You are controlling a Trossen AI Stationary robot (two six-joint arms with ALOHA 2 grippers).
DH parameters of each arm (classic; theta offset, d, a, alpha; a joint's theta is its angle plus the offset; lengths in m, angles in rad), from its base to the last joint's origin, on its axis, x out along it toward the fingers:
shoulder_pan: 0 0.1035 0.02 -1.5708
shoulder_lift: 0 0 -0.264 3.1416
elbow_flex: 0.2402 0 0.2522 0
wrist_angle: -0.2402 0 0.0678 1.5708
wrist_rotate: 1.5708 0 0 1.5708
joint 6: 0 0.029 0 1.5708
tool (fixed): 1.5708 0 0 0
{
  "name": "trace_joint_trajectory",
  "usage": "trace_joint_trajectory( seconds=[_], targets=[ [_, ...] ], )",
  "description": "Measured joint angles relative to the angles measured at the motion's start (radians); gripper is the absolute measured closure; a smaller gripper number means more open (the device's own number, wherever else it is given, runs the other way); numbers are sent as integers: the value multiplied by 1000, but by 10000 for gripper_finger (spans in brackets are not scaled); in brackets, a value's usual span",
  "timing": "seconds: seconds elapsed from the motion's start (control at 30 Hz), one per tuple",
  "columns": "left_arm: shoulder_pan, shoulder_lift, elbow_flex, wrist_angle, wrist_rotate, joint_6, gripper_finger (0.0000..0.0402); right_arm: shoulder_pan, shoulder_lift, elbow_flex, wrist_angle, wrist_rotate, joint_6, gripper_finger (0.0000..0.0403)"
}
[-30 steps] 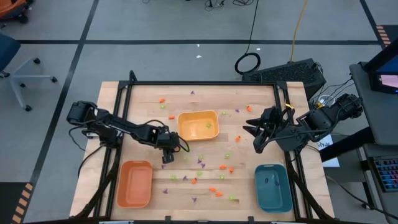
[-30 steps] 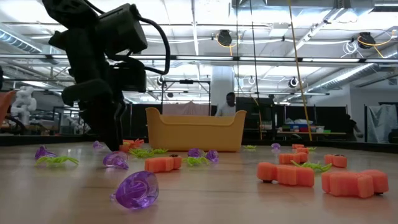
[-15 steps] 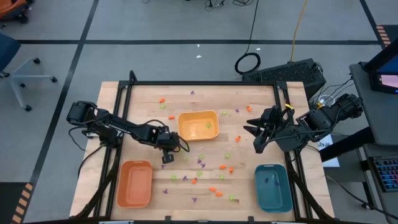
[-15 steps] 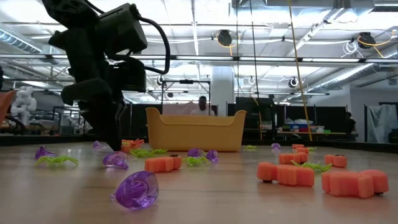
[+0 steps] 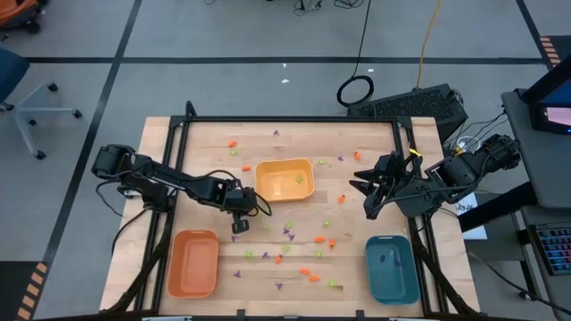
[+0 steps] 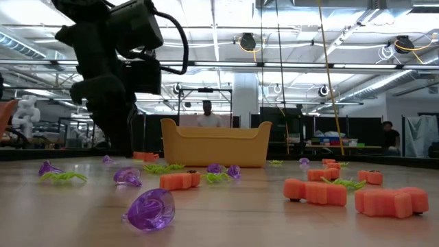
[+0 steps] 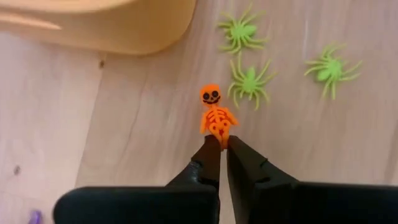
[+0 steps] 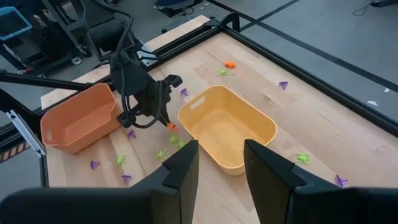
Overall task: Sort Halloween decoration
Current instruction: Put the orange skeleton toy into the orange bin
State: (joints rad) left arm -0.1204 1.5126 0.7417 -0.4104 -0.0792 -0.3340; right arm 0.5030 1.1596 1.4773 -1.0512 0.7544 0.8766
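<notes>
Many tiny orange, light green and purple Halloween decoration pieces (image 5: 303, 254) lie scattered on the wooden table. My left gripper (image 5: 239, 227) is left of the yellow tray (image 5: 285, 179), shut on an orange skeleton figure (image 7: 214, 115). Three green spiders (image 7: 247, 79) lie just beyond the skeleton. My right gripper (image 5: 368, 201) hangs high over the table's right side, open, with nothing between its fingers (image 8: 186, 168). My left gripper pinches the skeleton's leg end (image 7: 219, 138) between its two fingertips, coming steeply from above. The skeleton sticks out beyond the fingertips, its head (image 7: 210, 95) farthest from them. I cannot tell whether the head touches the table.
An orange tray (image 5: 194, 262) stands at the near left and a teal tray (image 5: 391, 267) at the near right. A black frame (image 5: 285, 119) borders the table. In the low view, purple (image 6: 149, 209) and orange pieces (image 6: 315, 192) lie close to the camera.
My left gripper has risen a little from the table beside the yellow tray, as the low view shows. My right arm has kept still.
</notes>
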Motion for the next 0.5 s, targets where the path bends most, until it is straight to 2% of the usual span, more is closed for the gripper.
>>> trace_joint_trajectory(
  seconds=[0.23, 0.5],
  targets=[
    [0, -95, 5, 1, 30, -18, 391, 0, 0, 0, 0, 0, -2, 287],
    [-20, -304, 5, 33, 77, -131, 391, 0, 0, 0, 0, 1, -2, 287]
  ],
)
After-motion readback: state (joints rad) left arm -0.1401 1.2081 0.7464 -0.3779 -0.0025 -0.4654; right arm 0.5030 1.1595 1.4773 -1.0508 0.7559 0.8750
